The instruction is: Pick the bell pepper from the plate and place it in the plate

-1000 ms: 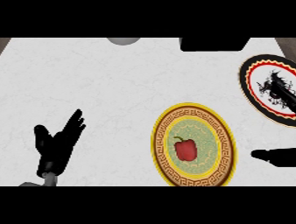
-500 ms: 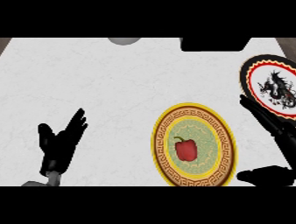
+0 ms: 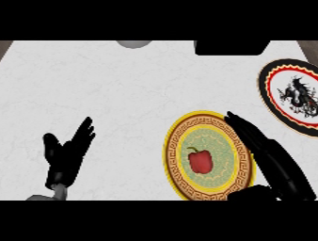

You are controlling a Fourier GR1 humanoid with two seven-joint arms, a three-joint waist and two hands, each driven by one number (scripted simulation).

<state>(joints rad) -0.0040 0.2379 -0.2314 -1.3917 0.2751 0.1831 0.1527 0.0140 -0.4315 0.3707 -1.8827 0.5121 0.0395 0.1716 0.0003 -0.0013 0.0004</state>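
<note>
Two plates: small red bell pepper (image 3: pixel 201 161) sits centred on yellow-rimmed round plate (image 3: pixel 178 141). Right hand (image 3: pixel 262 146) above its right rim, fingers straight, together; should spread, descend over pepper. Left hand (image 3: pixel 66 154) rests, fingers straight.

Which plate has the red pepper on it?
The yellow-rimmed plate with the green middle, nearer the robot, holds the red bell pepper. The other plate, black-rimmed with a dragon picture, sits farther right and has no food on it.

a pale grey marbled surface (image 3: pixel 120 94) fills the view. at its far edge sit a rounded grey object (image 3: pixel 135 44) and a black rectangular object (image 3: pixel 231 47), well apart.
</note>
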